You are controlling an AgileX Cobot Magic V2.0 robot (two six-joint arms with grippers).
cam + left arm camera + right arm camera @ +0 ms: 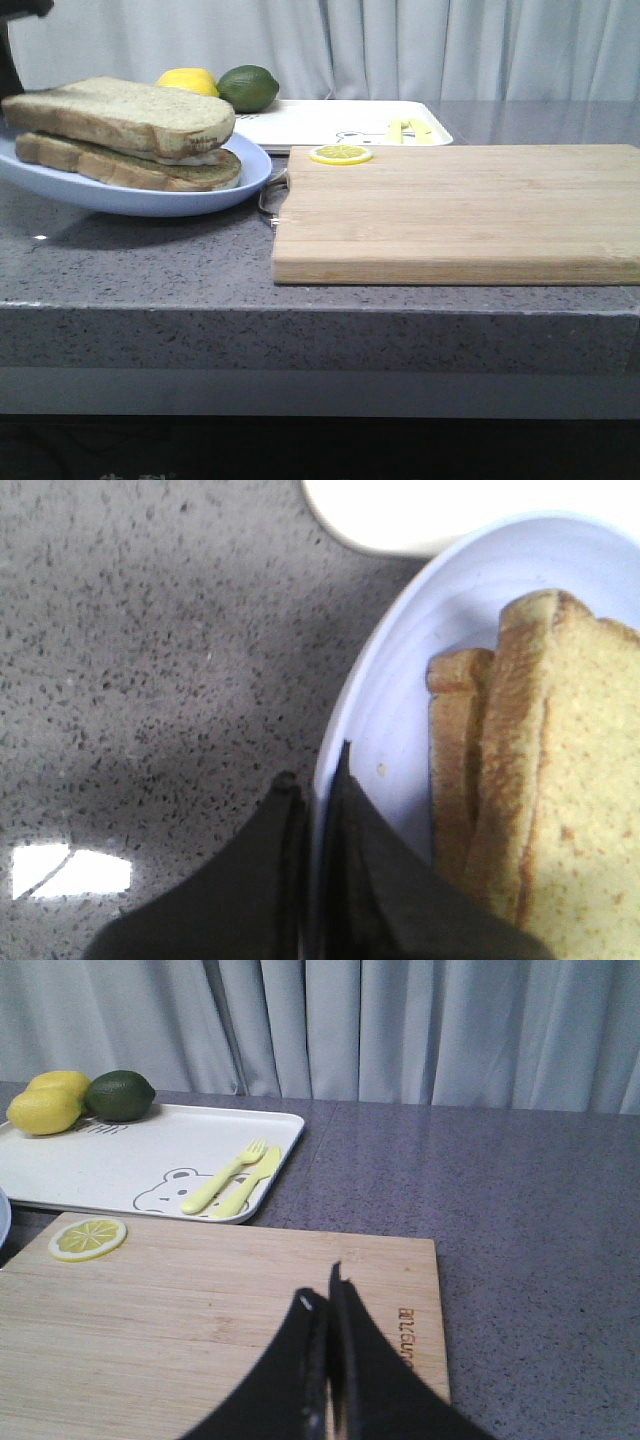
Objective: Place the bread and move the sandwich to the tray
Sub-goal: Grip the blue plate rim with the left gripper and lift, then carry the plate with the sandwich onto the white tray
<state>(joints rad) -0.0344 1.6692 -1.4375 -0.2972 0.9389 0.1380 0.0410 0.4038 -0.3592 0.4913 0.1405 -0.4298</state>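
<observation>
1. Nearest, the left hand [312,780] is clamped on the near rim of the plate [390,710], one finger over the rim and one under it, nothing else in its grip.
2. The sandwich [125,135] sits on that plate to the right of the fingers, bread [120,112] stacked on top, so the top slice looks already placed; the plate seems raised off the table [150,260], with a shadow beneath it.
3. The right hand [322,1305] hangs over the cutting board [460,210], fingers pressed together and empty.
4. A lemon slice [341,154] lies at the board's far left corner.
5. Farther back lies the tray [330,120], its long side running left to right, just beyond the plate and to its right; the left hand is the nearer one.
6. On the tray: fork and knife [238,1178], lemon [188,81], avocado [248,88].
</observation>
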